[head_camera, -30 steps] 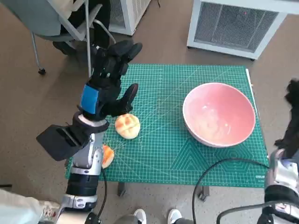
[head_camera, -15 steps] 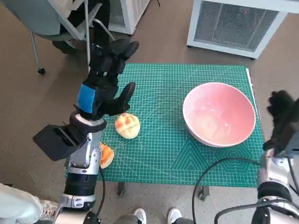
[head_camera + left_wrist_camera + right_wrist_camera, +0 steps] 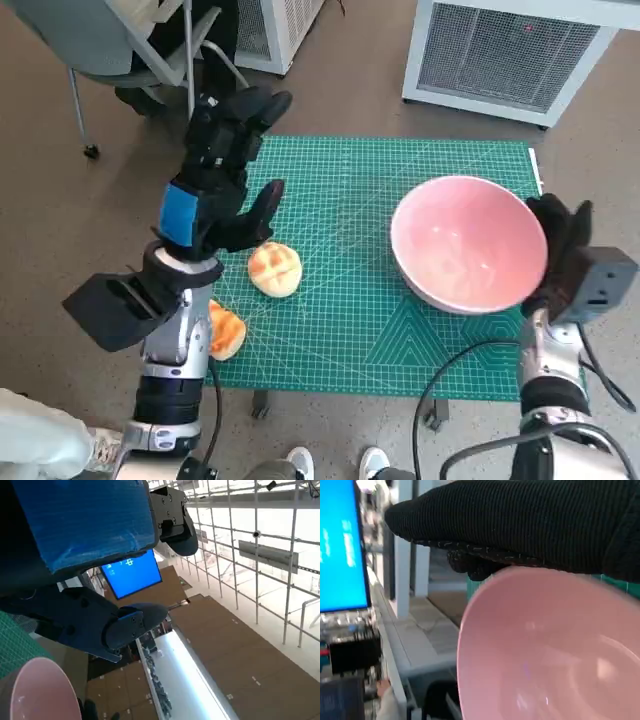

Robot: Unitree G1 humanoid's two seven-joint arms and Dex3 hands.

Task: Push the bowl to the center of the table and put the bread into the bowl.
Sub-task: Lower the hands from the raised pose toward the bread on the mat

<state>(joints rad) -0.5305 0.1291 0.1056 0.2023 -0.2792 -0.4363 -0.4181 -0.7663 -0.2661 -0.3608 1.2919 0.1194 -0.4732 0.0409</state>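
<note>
My right hand point(image 3: 558, 250) has come down at the table's right edge over the past second and now stands against the outer right wall of the bowl point(image 3: 468, 243); a second ago it was well off to the side. Its fingers are extended and hold nothing; the right wrist view shows the glove point(image 3: 520, 525) lying along the bowl's rim point(image 3: 470, 615), probably touching, though the contact line itself is not resolved. The bowl has not moved: it sits on the right half of the green mat point(image 3: 350, 330), short of the center. I judge the push step is about to start, with force to be applied toward my left. My left hand point(image 3: 220, 190) hovers above the mat's left part with fingers spread and empty, drifting slightly left over the same interval. The bread point(image 3: 274, 269) lies on the mat just beside and below that hand, untouched. A second orange piece point(image 3: 225, 332) rests at the mat's near-left edge, partly hidden by my left forearm. The bread transfer remains pending until the bowl is centered.
</note>
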